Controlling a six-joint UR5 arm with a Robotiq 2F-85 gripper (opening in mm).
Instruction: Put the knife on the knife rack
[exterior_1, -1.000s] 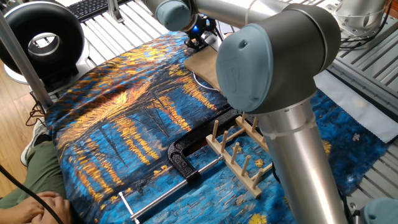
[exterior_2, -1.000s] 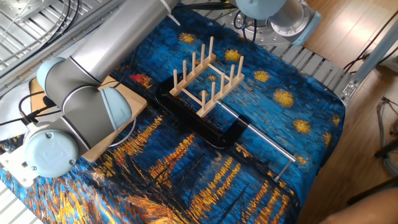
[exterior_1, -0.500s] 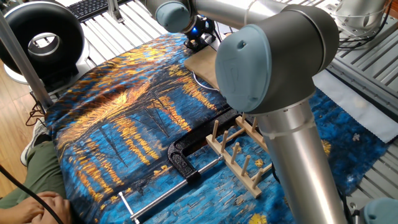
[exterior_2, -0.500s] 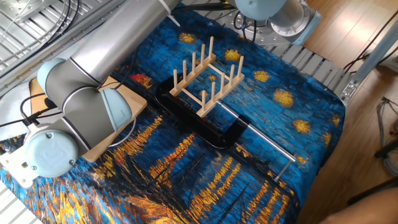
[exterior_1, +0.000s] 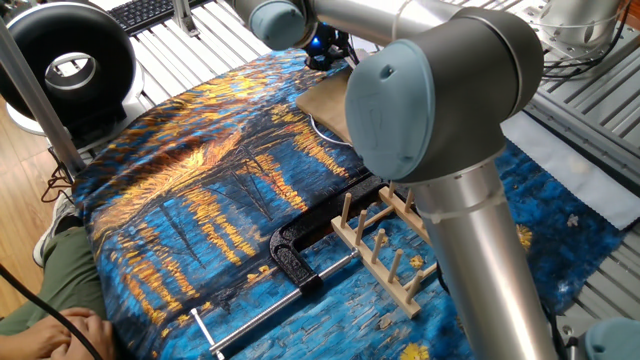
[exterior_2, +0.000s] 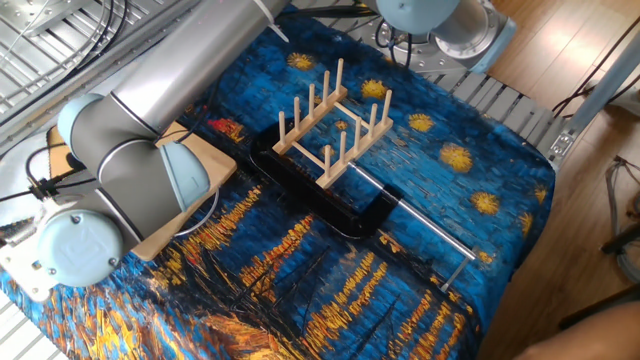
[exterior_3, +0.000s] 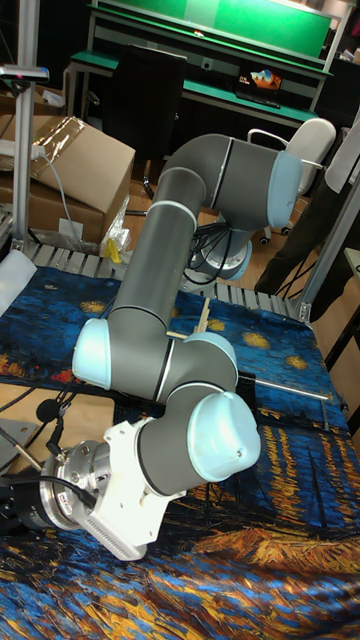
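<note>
Hand (exterior_1: 325, 48), at the far end of the cutting board (exterior_1: 325, 100), has not moved since a second ago; its grip state cannot be determined. Knife is partly visible on the cutting board. Knife rack (exterior_2: 335, 125) stands empty; placement outstanding.

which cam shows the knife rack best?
The other fixed view: the knife rack stands whole and unblocked. One fixed view has it partly behind the arm. The tall fixed view shows barely a peg past the arm.
</note>
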